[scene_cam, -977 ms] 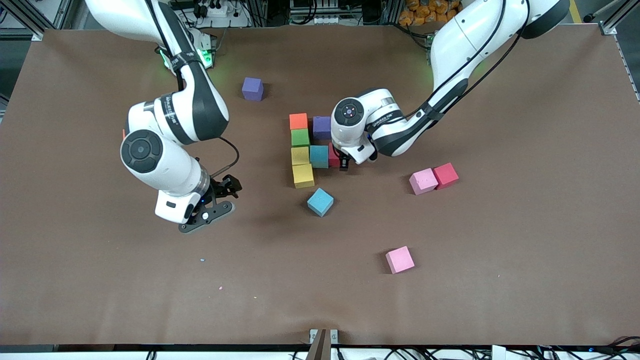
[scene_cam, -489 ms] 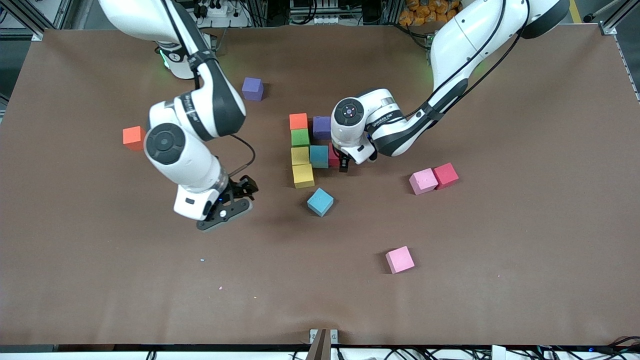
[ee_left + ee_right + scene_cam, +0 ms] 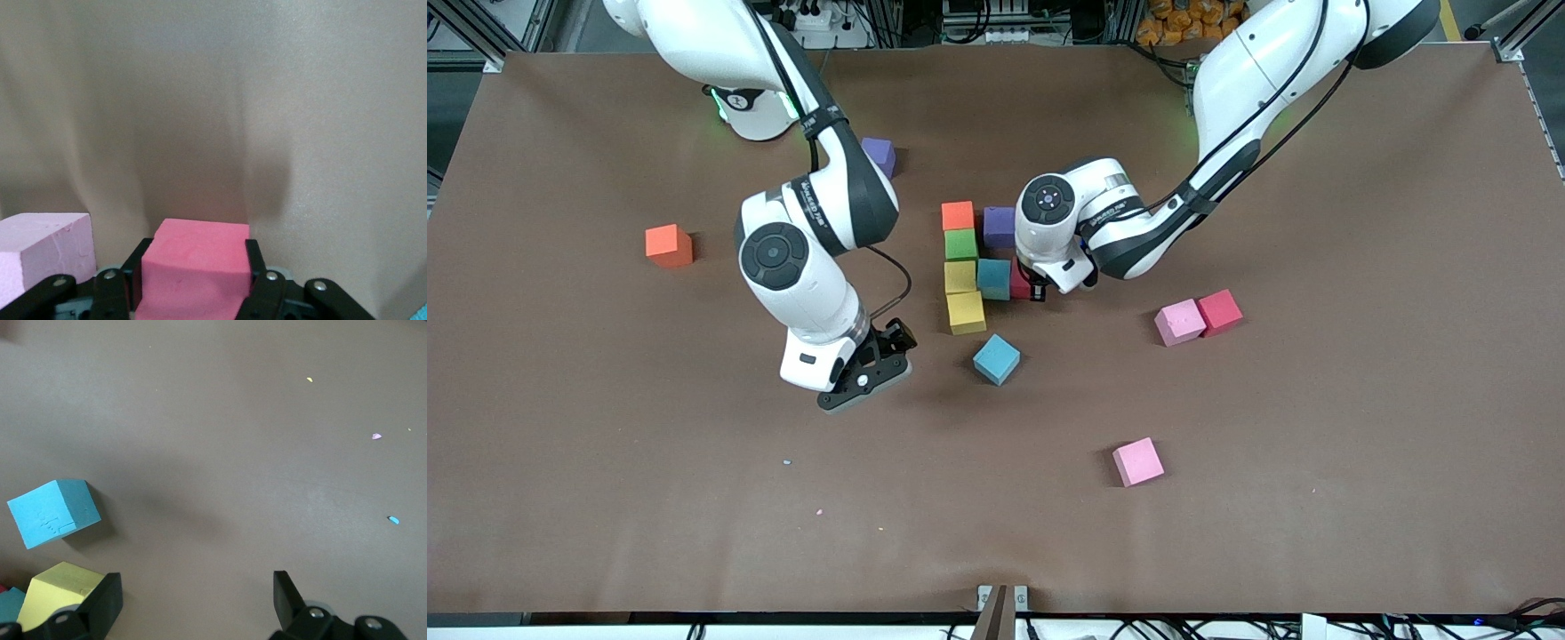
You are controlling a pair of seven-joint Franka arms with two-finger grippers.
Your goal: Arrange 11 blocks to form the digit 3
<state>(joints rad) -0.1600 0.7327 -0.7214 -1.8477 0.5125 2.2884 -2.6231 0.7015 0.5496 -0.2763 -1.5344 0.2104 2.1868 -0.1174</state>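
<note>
**Right arm swung in toward the loose blue block; left gripper closed on the red block**

Over the last second the right arm swept from its own end of the table toward the middle. That uncovered an orange block [image 3: 669, 245] lying well apart from the rest, and the arm then partly hid a stray purple block [image 3: 880, 153]. The right gripper [image 3: 896, 345] hung over bare table beside the loose blue block [image 3: 996, 358], its fingers spread wide and holding nothing. I judged that block to be its next pick.

The left gripper [image 3: 1037, 292] had stayed low at the figure. Its fingers had drawn in, and the left wrist view showed them pinching a red block [image 3: 193, 263] on both sides. That block sat on the table against the blue block [image 3: 993, 277] of the middle row.

The figure so far was a column of orange [image 3: 958, 215], green [image 3: 961, 244], yellow [image 3: 960, 276] and yellow [image 3: 966, 312], with a purple block [image 3: 999, 226] beside the orange one. The top row lacked one block, the column its fifth, and the bottom row was not begun.

Two pink blocks [image 3: 1180, 322] [image 3: 1137, 461] and a second red block [image 3: 1220, 311] lay apart, toward the left arm's end.
</note>
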